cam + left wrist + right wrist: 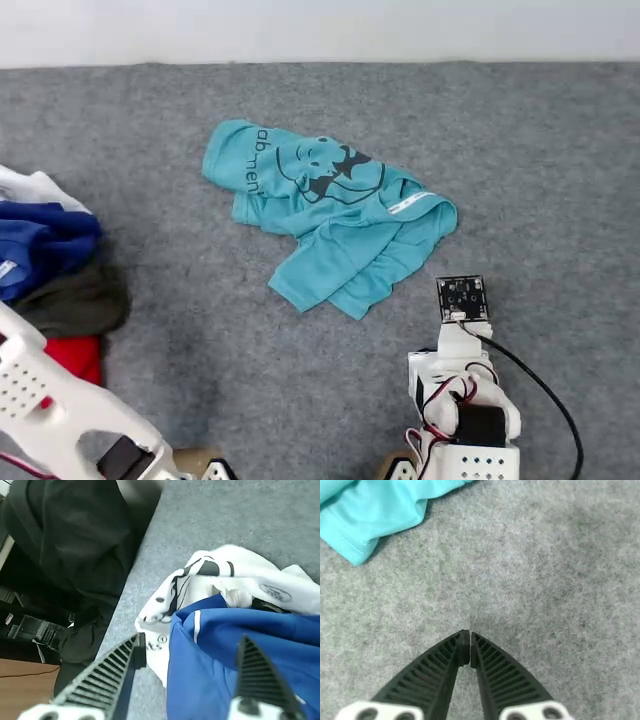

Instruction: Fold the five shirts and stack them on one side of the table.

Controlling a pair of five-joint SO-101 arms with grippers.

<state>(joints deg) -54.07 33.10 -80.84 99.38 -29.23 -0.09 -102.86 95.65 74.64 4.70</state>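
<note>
A crumpled teal shirt with a dark print lies in the middle of the grey mat. At the table's left edge sits a pile: a white shirt, a blue shirt, a dark grey shirt and a red shirt. My left gripper hangs open above the blue shirt and the white shirt, holding nothing. My right gripper is shut and empty over bare mat, a short way from a corner of the teal shirt.
The left arm stands at the near left by the pile, the right arm at the near right. The table's left edge drops off to dark clutter. Bare mat stretches to the right of the teal shirt.
</note>
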